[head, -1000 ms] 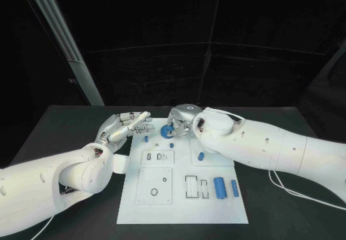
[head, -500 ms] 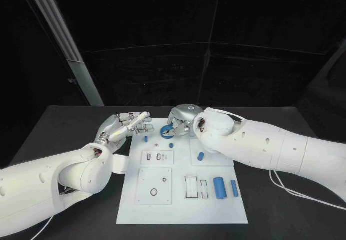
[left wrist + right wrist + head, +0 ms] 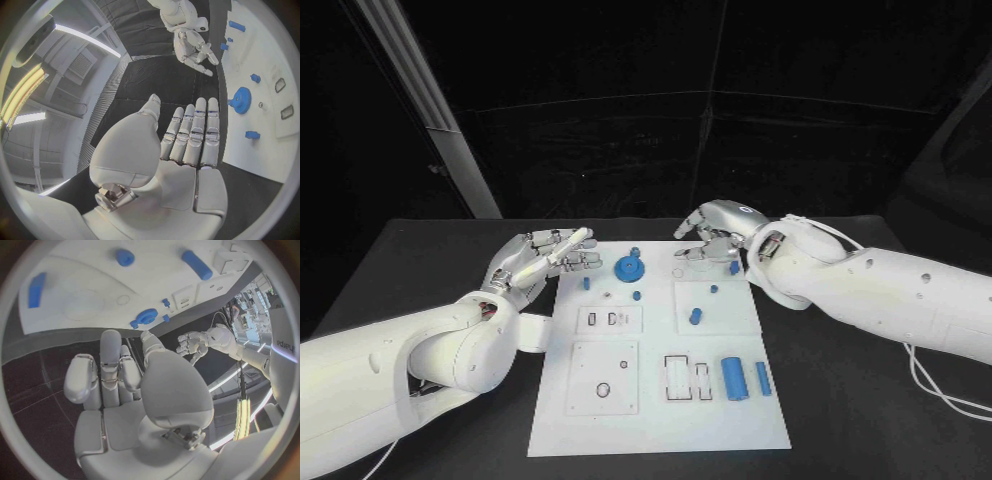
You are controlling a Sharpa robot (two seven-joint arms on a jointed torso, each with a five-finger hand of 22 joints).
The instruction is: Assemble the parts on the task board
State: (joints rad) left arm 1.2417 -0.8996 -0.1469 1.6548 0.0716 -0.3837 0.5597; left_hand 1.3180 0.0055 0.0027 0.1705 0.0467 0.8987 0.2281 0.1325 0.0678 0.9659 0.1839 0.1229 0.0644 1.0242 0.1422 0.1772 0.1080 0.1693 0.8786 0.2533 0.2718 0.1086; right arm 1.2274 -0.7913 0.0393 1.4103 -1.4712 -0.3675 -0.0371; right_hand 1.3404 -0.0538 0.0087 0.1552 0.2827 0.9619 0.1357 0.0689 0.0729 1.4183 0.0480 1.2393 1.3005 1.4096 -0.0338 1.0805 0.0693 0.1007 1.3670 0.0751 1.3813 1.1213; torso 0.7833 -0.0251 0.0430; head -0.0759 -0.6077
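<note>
Head view: blue gear (image 3: 629, 267) lies on task board (image 3: 661, 410) upper centre, left hand (image 3: 538, 257) and right hand (image 3: 715, 240) both spread, empty.

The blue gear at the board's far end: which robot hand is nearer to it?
Left. The left robot hand hovers open just beside the blue gear, by the task board edge; the right robot hand is open, slightly farther off.

Task board (image 3: 661, 400): white, matt, smooth, looks like plastic sheet. Blue gear (image 3: 630, 267) and blue cylinder (image 3: 734, 378): matt plastic, smooth. Table (image 3: 430, 260): black, matt, finish dull, no glare. Left robot hand (image 3: 538, 258) and right robot hand (image 3: 718, 235): silver, satin metal-look w/ smooth pale finger pads (image 3: 194, 137). Arm shells (image 3: 877, 295): white glossy plastic, soft highlights.
</note>
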